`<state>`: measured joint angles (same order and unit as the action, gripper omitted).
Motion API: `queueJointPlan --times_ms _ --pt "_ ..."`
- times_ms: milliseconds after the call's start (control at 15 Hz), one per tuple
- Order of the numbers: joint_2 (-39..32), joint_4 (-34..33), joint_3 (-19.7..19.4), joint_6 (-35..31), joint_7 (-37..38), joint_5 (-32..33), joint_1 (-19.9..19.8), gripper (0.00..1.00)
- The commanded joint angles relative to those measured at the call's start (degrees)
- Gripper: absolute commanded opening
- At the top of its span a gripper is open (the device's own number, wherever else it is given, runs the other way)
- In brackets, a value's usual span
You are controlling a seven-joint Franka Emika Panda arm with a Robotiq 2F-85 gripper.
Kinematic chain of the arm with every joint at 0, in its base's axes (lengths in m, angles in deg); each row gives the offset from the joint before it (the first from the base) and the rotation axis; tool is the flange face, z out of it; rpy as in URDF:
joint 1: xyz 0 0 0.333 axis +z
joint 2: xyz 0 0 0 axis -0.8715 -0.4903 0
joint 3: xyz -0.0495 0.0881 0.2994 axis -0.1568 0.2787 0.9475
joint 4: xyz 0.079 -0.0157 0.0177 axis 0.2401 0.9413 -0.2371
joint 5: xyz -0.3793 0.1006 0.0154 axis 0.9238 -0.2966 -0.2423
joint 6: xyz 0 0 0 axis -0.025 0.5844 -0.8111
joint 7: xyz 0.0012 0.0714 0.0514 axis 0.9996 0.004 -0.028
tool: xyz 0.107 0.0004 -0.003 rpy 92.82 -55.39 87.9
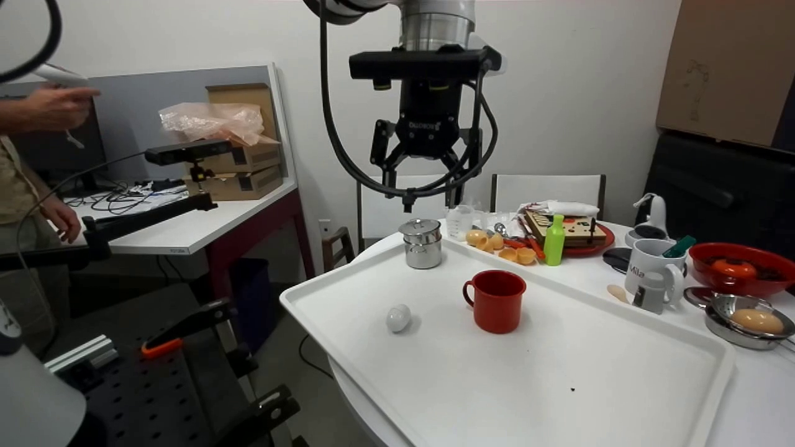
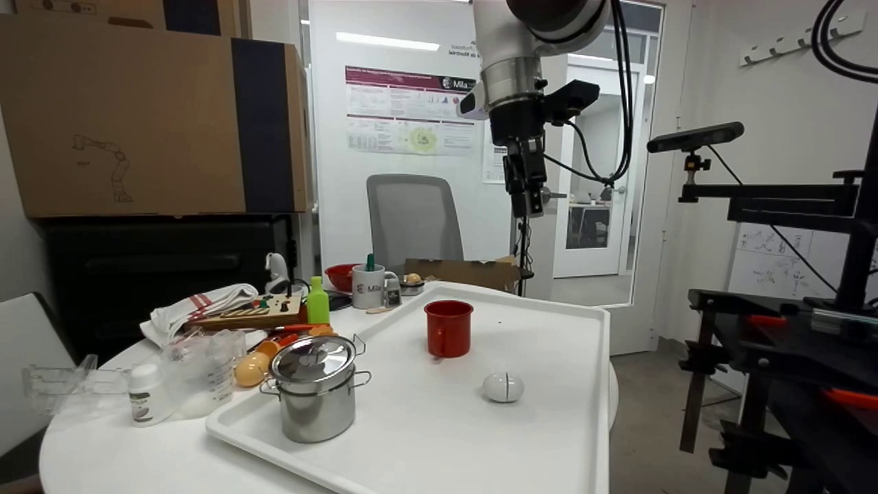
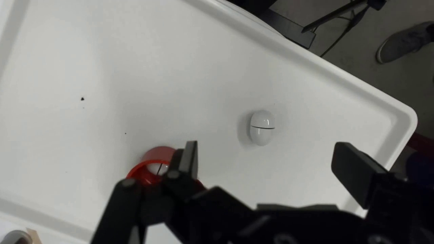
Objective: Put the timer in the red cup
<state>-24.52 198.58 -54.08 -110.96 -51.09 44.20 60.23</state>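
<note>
The timer (image 1: 398, 318) is a small white egg-like object with a dark seam. It lies on its side on the white tray, and shows in an exterior view (image 2: 503, 387) and the wrist view (image 3: 262, 127). The red cup (image 1: 497, 302) stands upright on the tray beside it, its handle visible, also in an exterior view (image 2: 449, 329). In the wrist view, a similar white object with a dark line (image 3: 157, 168) shows inside the red cup (image 3: 159, 154), partly hidden by a finger. My gripper (image 1: 423, 189) is open and empty, high above the tray; its fingers (image 3: 266, 159) are wide apart.
A lidded metal pot (image 1: 423, 251) stands on the tray (image 1: 621, 372) near its edge. Beyond the tray edge are a green bottle (image 1: 554, 241), a white mug (image 1: 652, 264), a red bowl (image 1: 742, 273), a clear measuring cup (image 2: 206, 374) and orange-yellow shells.
</note>
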Motion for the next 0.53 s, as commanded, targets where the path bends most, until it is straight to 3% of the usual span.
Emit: queueJointPlan --times_ms 0,467 --pt "-0.27 -0.11 1.91 0.13 0.21 0.24 -1.74 1.00" --pt "-1.04 0.00 2.29 -2.08 1.18 0.23 -2.33 1.00"
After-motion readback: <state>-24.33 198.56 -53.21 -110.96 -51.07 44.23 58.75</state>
